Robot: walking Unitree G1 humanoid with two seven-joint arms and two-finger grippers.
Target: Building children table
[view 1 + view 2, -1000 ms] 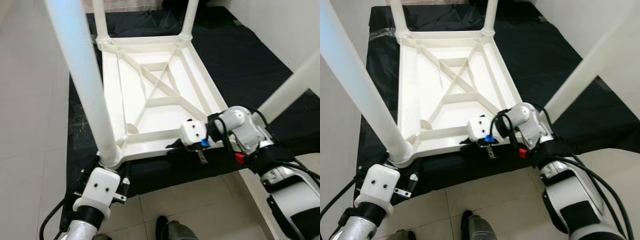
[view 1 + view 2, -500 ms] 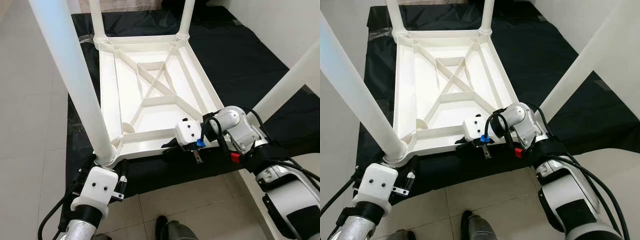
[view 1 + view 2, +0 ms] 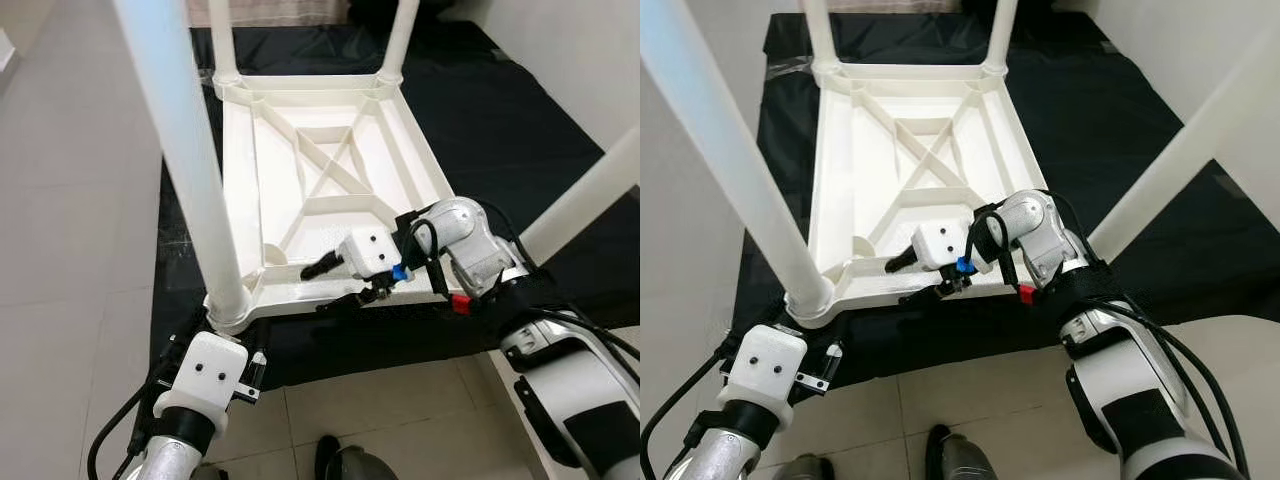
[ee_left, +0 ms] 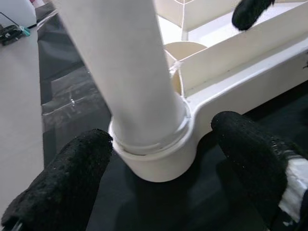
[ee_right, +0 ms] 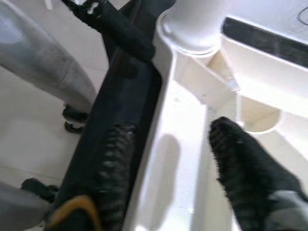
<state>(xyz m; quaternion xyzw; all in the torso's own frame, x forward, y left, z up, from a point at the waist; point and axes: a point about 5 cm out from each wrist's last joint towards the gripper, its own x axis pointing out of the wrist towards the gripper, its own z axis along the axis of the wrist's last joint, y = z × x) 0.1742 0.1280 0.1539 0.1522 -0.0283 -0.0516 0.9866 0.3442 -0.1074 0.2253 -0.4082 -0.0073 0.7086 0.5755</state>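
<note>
- On a black cloth (image 3: 500, 120) over a raised table top, the white children's table (image 3: 320, 170) is lying upside down with its ribbed underside facing up and its legs rising from the corners.
- At the near left corner, the left gripper (image 4: 168, 187) is sitting with its jaws open, one finger on either side of the leg (image 4: 130, 86) where it enters its socket; neither finger appears to be touching it.
- Along the near rim, the right gripper (image 3: 912, 280) is straddling the frame's edge, jaws open, one finger inside the tray and one outside.
- Judged risk: if the jaws are closing off-centre on the round leg, it may slip or tilt in its socket; pulling on the rim may drag the whole frame across the cloth.
- From the left wrist view, the seam between leg and socket is showing clearly; the eye views are giving the whole layout instead.
</note>
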